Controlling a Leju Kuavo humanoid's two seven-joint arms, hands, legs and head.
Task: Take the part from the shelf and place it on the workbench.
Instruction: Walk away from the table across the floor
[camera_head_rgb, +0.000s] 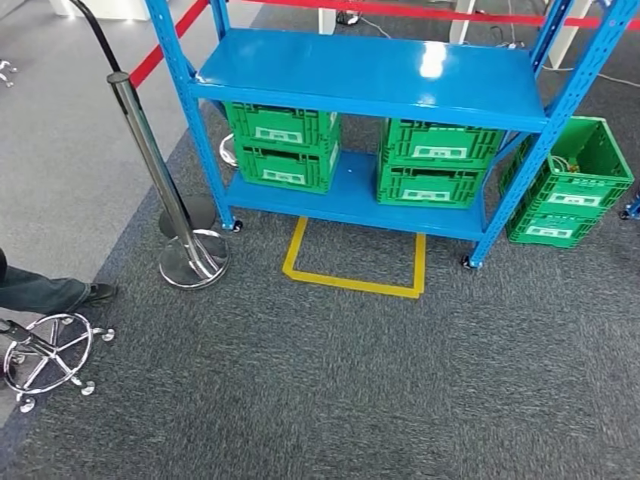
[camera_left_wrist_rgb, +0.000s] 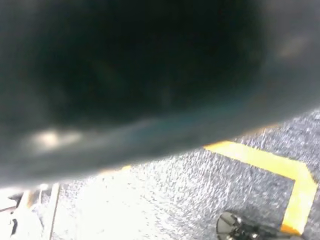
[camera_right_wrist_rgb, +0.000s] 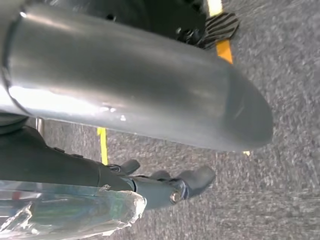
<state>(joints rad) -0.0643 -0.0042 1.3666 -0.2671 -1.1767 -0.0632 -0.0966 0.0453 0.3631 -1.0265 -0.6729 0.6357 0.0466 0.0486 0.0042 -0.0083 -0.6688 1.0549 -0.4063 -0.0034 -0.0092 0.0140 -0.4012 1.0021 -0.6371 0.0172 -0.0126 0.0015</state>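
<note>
Bright, even light; shelf (camera_head_rgb: 362, 75) glare, wrist views blurred.

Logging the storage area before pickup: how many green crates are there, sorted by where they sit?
Green crates on the blue shelf: 4, two stacks
Green crates on the floor right of the shelf: 2, one stack
Total: 6

Blue shelf (camera_head_rgb: 362, 70), green crates (camera_head_rgb: 283, 145) stacked inside
</note>
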